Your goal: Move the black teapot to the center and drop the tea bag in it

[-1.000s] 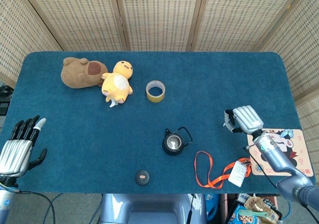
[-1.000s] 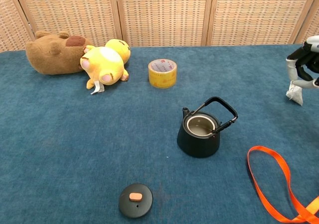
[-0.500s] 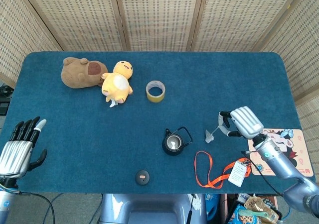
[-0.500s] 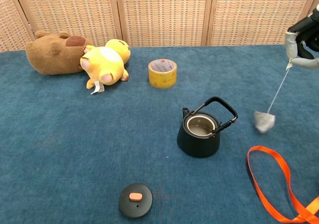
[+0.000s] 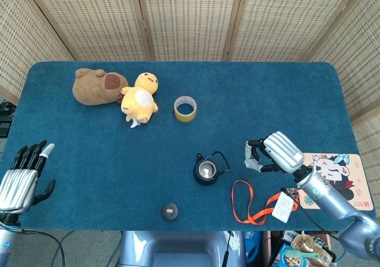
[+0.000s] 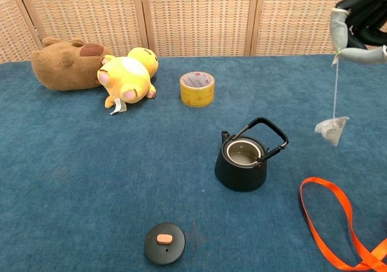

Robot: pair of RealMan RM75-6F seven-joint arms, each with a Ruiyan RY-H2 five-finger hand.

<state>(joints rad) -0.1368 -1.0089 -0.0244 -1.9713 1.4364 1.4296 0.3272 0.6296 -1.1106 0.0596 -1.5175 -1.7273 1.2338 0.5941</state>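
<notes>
dangling tea bag (image 6: 332, 129) from right robot hand (image 6: 357, 31), cut off at frame edge

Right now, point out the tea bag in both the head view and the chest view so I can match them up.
Head view: the tea bag shows right of centre, at the fingers of the right hand, right of the black teapot.
Chest view: the tea bag hangs by its string from the right hand, near the right edge.
Shared landmark: the black teapot, left of the bag in both.

lid (image 6: 164, 243) before teapot (image 6: 243, 160), tape (image 6: 197, 88) behind
</notes>
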